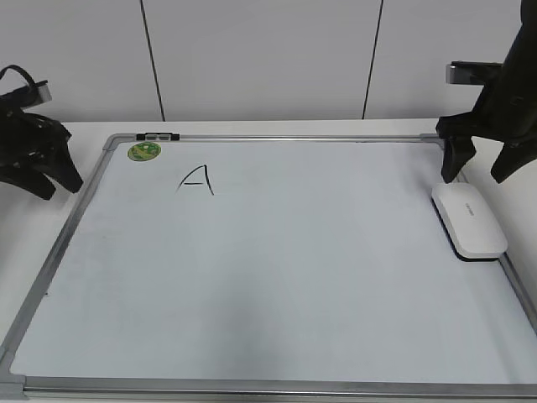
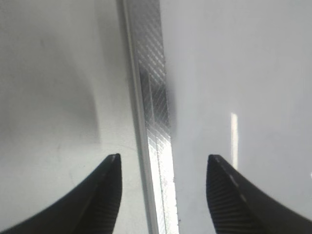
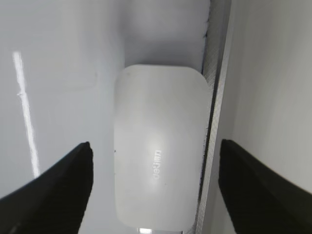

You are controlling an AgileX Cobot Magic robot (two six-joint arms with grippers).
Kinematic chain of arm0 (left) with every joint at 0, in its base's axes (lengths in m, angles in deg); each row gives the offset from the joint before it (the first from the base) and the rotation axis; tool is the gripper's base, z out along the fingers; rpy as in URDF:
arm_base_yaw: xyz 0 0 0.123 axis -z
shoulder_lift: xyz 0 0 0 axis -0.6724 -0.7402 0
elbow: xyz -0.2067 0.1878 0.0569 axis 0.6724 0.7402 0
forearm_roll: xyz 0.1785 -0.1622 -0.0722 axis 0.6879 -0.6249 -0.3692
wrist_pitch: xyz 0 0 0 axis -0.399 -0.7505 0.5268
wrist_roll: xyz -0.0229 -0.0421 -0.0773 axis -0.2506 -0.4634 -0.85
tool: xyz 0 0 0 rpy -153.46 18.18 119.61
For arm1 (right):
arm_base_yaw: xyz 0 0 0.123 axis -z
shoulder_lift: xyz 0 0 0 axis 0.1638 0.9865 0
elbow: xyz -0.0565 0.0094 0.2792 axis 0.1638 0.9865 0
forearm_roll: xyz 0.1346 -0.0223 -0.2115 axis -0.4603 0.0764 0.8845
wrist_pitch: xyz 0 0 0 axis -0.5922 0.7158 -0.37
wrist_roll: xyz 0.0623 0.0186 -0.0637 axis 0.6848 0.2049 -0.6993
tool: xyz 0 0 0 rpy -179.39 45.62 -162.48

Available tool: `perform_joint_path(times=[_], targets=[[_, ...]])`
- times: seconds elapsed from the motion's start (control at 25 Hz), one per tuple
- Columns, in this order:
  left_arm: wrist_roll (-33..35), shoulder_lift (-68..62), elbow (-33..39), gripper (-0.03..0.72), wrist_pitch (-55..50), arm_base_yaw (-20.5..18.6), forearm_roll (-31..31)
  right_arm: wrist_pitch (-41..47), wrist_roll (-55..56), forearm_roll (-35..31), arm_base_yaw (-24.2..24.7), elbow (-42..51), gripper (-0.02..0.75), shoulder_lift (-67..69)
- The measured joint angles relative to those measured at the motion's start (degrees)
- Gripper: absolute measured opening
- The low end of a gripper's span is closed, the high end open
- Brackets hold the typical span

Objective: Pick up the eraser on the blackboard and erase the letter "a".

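Observation:
The white eraser (image 1: 469, 220) lies on the blackboard (image 1: 268, 277) at its right edge, against the silver frame. In the right wrist view the eraser (image 3: 158, 151) shows small grey lettering. My right gripper (image 1: 476, 176) is open and hovers just above the eraser's far end, with its fingers (image 3: 156, 146) on either side and apart from it. My left gripper (image 1: 60, 186) is open and empty over the board's left frame (image 2: 153, 122), which its fingers (image 2: 165, 158) straddle. An angular capital "A" (image 1: 195, 179) is drawn at the upper left. No rounded lowercase "a" is in view.
A round green sticker (image 1: 143, 151) sits in the board's upper left corner, beside a small black and white clip (image 1: 158, 135) on the top frame. The board lies on a white table (image 1: 277, 128) with a white panelled wall behind.

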Motion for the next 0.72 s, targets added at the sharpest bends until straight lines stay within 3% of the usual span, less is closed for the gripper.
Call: perform_joint_path(times=[0.28,0.72], targets=[[-6.5,2.2,-5.5,0.421,-2.4,0.1,6.4,0.0,-0.8,-0.8,0.0,0.0,0.594,-1.8],[-8.4,14.6,-5.8,0.421,-3.6,0.1,7.3,0.4,-0.8,-1.2,0.0,0.1,0.593,-13.8]])
